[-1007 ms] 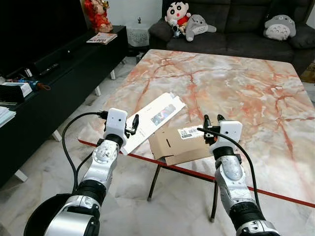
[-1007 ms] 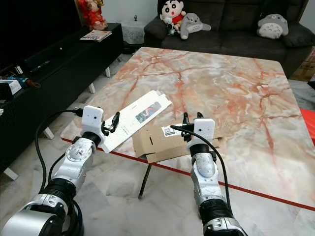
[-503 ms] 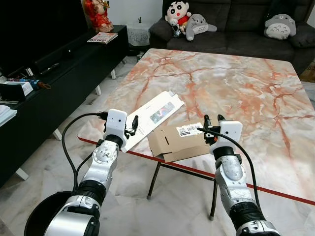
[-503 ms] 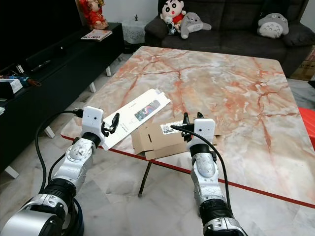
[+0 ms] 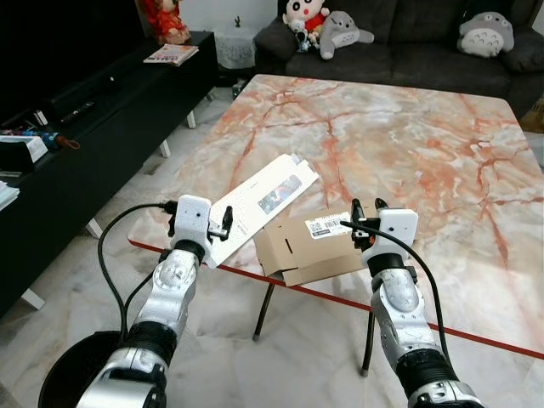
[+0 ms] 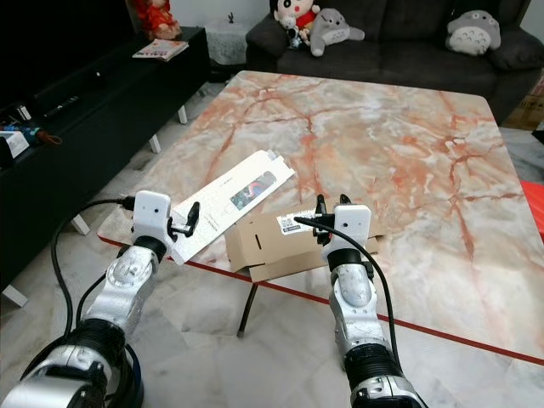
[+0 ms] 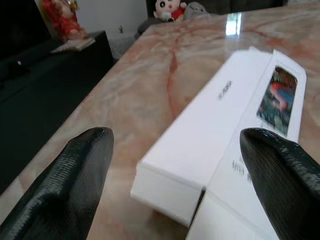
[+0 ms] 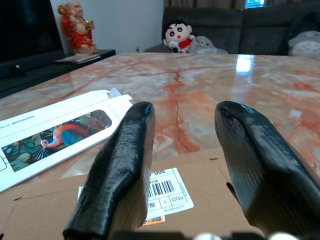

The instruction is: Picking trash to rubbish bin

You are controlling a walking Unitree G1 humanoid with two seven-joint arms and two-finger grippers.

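Left claw point(image 5: 219, 226) spread at the near end of the white box point(image 5: 259, 201) on the desk point(image 5: 408, 136); right claw point(image 5: 365, 212) spread over the cardboard box point(image 5: 306, 246). Straddle the box end squarely before you pinch.

Marble table point(image 5: 399, 136) bears white box point(image 5: 259, 201), cardboard box point(image 5: 310, 245).

Home lvg rm, sofa point(image 5: 399, 51), marble table point(image 5: 408, 136)
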